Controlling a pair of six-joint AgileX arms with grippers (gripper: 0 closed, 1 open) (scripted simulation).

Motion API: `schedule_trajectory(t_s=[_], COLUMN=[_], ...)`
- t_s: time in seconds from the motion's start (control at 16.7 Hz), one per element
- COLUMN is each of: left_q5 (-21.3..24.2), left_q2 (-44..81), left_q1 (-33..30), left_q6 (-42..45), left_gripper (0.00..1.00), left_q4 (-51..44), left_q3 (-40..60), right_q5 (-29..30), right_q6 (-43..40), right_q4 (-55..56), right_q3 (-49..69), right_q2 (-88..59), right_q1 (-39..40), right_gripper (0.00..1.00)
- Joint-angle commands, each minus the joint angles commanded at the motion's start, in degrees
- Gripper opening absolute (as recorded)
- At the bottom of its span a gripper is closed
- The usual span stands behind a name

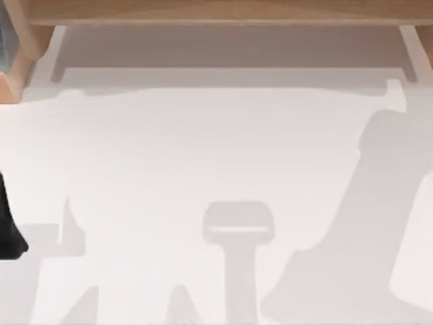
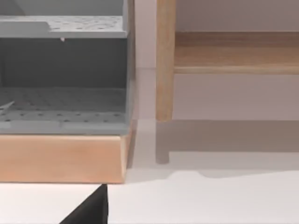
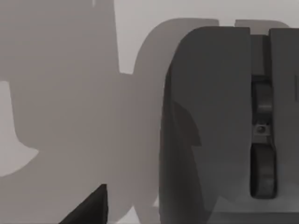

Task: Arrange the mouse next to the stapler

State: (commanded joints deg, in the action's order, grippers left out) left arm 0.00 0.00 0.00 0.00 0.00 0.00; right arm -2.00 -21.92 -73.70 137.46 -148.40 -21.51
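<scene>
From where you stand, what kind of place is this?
Probably a simulated office desk: a white tabletop, a wooden shelf behind it, a grey perforated tray rack, and a dark mouse seen up close.

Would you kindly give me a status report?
Right end effector close to mouse. Left end effector facing grey rack. Mouse flat on white table.

1. Surface (image 1: 203,149): white, matte, crossed by soft grey shadows.
2. Wooden shelf (image 1: 223,10): pale timber, along the far edge, on a slim wooden leg (image 2: 165,60).
3. Grey perforated rack (image 2: 63,70): two tiers, on a wooden base (image 2: 60,158), far-left corner.
</scene>
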Motion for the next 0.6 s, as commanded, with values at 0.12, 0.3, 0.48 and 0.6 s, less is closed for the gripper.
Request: schedule_trajectory(t_s=[0.12,0.3,0.48,0.6], left_q5=[0.0,0.0,0.0,0.0], left_q2=[0.0,0.0,0.0,0.0], left_q1=[0.0,0.0,0.0,0.0], left_q6=[0.0,0.0,0.0,0.0], left_gripper=[1.0,1.0,1.0,1.0], left_q4=[0.0,0.0,0.0,0.0], left_q3=[0.0,0.0,0.0,0.0], right_q5=[0.0,0.0,0.0,0.1], right_q6=[0.1,0.1,0.2,0.2], right_q4=[0.6,1.3,1.9,2.4], right_q3=[-0.6,-1.3,-1.9,-2.3], right_q2=[0.0,0.1,0.3,0.4], right_q1=[0.1,0.1,0.1,0.1], right_gripper=[1.0,1.0,1.0,1.0])
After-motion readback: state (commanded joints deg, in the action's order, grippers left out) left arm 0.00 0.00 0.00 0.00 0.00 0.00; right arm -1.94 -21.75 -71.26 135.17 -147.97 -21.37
